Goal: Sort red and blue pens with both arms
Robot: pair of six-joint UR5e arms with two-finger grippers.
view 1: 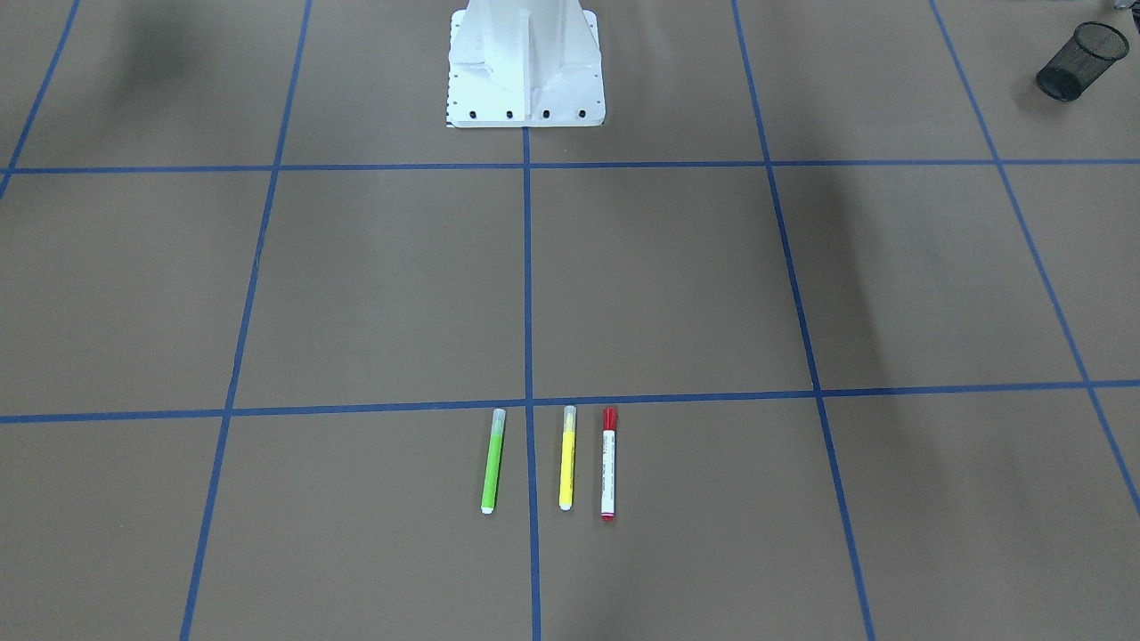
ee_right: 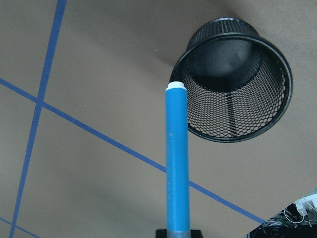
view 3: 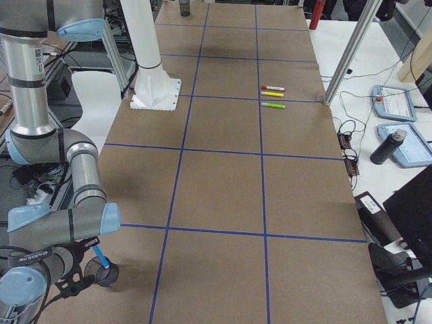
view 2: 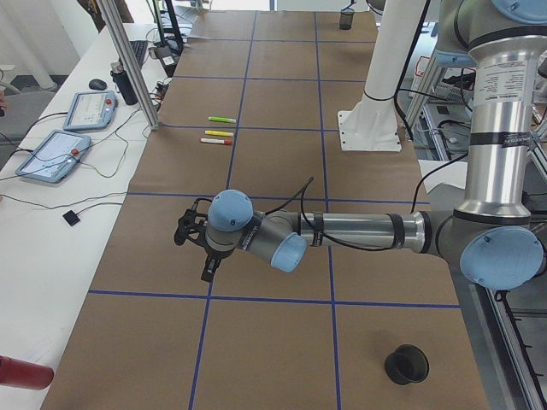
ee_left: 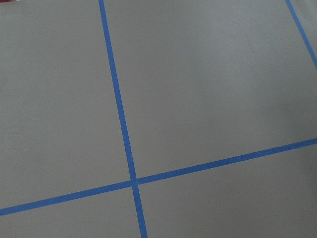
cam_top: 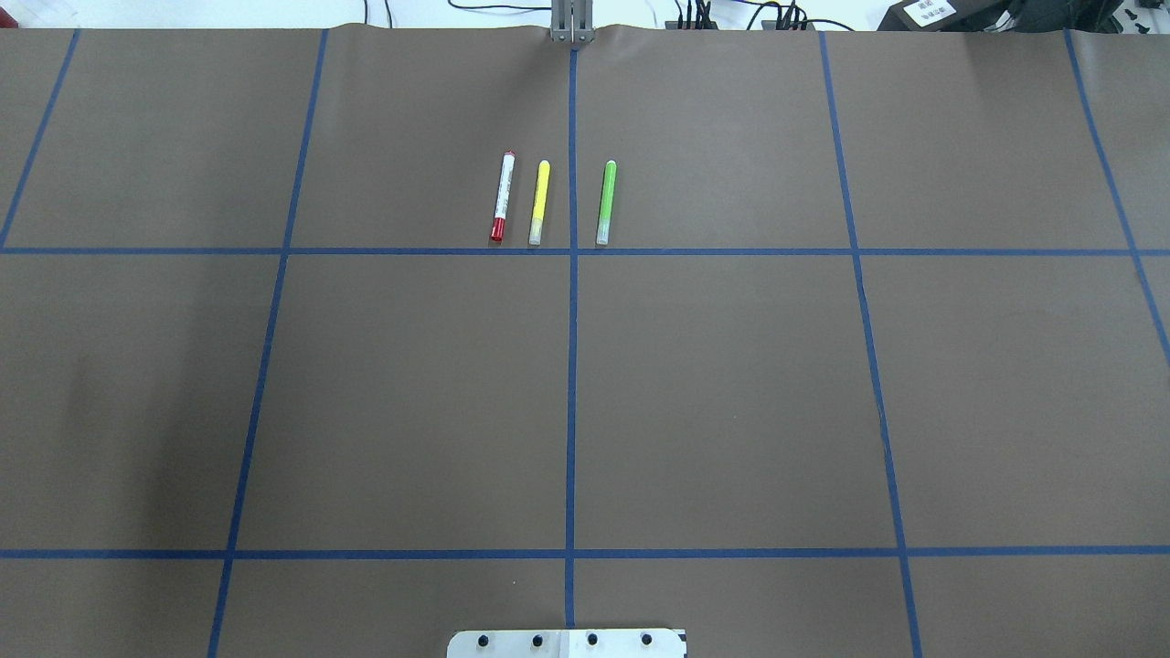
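The red pen (view 1: 608, 463), white-bodied with a red cap, lies flat on the brown table beside a yellow marker (view 1: 566, 458) and a green marker (view 1: 491, 461). The blue pen (ee_right: 177, 158) sticks out of my right gripper (ee_right: 178, 232), which is shut on its upper end. The pen's white end points at the rim of a black mesh cup (ee_right: 233, 84). In the exterior right view the blue pen (view 3: 100, 255) hangs tilted over that cup (view 3: 102, 273). My left gripper (view 2: 208, 270) hovers over bare table far from the pens; whether it is open or shut I cannot tell.
A second black mesh cup (view 1: 1080, 60) stands upright on my left side of the table. The white base block (view 1: 525, 62) stands at the middle. Blue tape lines divide the brown surface. Tablets and cables lie beyond the far edge (view 2: 55, 154).
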